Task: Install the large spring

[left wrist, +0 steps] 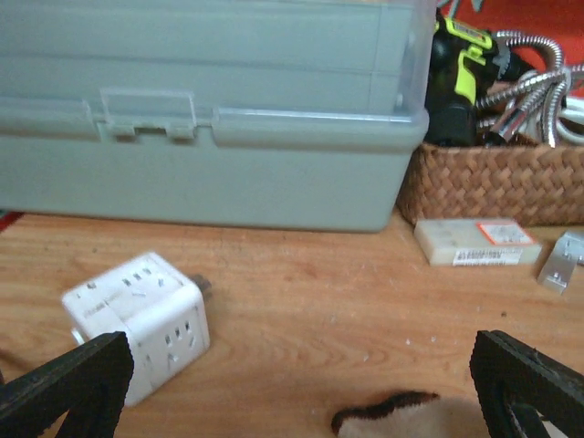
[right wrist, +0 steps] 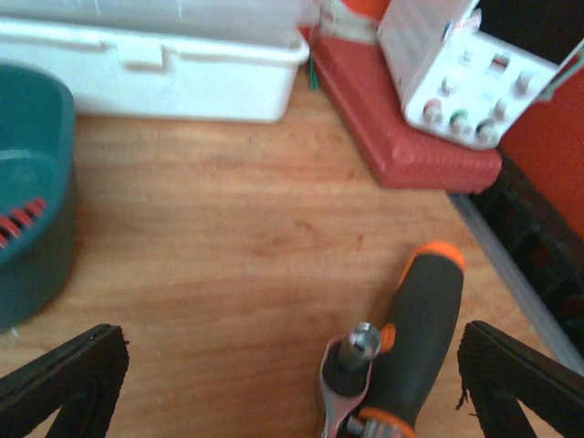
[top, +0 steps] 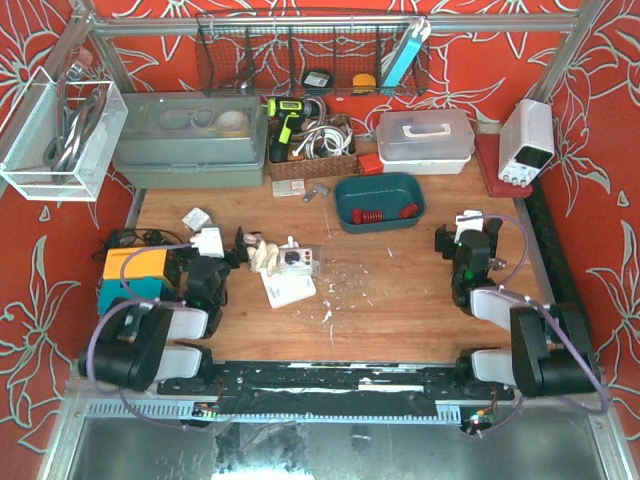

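Observation:
Two red springs lie in the teal tray [top: 345, 190]: a longer coil [top: 368, 215] and a shorter one [top: 408, 210]. The right wrist view shows the tray's wall [right wrist: 36, 228] and a bit of red coil [right wrist: 18, 224] at the left edge. A white block with red parts [top: 300, 259] sits at mid-table on a white sheet. My left gripper [top: 225, 245] is open and empty over bare wood [left wrist: 297, 388], left of the block. My right gripper [top: 465, 235] is open and empty [right wrist: 292, 388], right of the tray.
A white power cube [left wrist: 137, 319] and a glove [left wrist: 411, 415] lie by the left gripper, with a grey box [left wrist: 210, 119] and wicker basket [left wrist: 493, 178] behind. A black-and-orange ratchet driver [right wrist: 420, 338] lies by the right gripper. Farther off are a red case [right wrist: 401, 119] and a white box [right wrist: 155, 64].

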`<state>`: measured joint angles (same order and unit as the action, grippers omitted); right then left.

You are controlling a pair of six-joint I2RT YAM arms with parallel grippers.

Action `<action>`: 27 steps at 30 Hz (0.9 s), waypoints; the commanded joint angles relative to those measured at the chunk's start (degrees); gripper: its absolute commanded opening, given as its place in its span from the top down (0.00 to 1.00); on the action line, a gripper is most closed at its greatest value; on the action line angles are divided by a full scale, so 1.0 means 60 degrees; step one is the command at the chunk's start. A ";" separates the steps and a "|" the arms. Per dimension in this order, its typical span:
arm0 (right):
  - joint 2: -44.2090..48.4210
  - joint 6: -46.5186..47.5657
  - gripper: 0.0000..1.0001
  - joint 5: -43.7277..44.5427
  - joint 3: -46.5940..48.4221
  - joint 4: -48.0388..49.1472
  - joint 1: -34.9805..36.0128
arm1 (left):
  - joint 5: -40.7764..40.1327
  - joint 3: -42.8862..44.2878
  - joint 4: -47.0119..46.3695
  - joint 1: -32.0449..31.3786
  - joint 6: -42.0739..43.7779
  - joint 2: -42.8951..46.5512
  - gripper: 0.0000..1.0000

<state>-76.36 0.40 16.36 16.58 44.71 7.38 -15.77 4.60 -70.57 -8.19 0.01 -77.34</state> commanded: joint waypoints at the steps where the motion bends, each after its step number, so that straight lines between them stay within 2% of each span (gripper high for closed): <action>1: 0.1496 -0.0040 0.01 -0.0560 0.0981 -0.2631 0.0030 | -0.0274 0.0729 0.2603 0.0075 -0.0270 0.1749 0.00; 3: 0.1983 -0.0467 0.01 -0.0761 0.1222 -0.3124 0.0027 | -0.0304 0.1460 0.4606 0.0088 -0.0670 0.2529 0.00; 6: 0.2349 -0.1634 0.01 -0.1023 0.2089 -0.4889 0.0029 | -0.0356 0.2249 0.6380 0.0083 -0.1561 0.3315 0.00; 10: 0.2267 -0.3604 0.01 -0.0562 0.4424 -0.8881 0.0016 | -0.0335 0.3503 0.9106 0.0075 -0.2895 0.4437 0.00; 13: 0.1905 -0.3899 0.01 -0.0923 0.5886 -1.1365 0.0016 | 0.0036 0.4448 1.0879 0.0075 -0.3880 0.4850 0.00; 15: 0.1827 -0.4727 0.01 -0.1255 0.6042 -1.1887 -0.0061 | 0.0660 0.4963 1.2092 0.0075 -0.4446 0.5049 0.00; 16: 0.1866 -0.4929 0.01 -0.1982 0.5942 -1.1941 -0.0265 | 0.1122 0.5082 1.2359 0.0079 -0.4494 0.5161 0.00; 21: 0.2408 -0.5340 0.01 -0.5079 0.5211 -1.0492 -0.0523 | 0.2540 0.4428 1.2631 0.0075 -0.5631 0.6296 0.00; 23: 0.2575 -0.5805 0.01 -0.5331 0.5024 -1.0300 -0.0413 | 0.3187 0.4268 1.2765 0.0082 -0.5828 0.6564 0.00; 27: 0.2559 -0.6073 0.01 -0.4815 0.4985 -1.0979 0.0032 | 0.4494 0.4080 1.3019 0.0075 -0.5839 0.6525 0.02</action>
<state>-62.13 -32.10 -9.87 46.74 -18.50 5.61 1.23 30.04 4.16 -8.08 -32.29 -38.17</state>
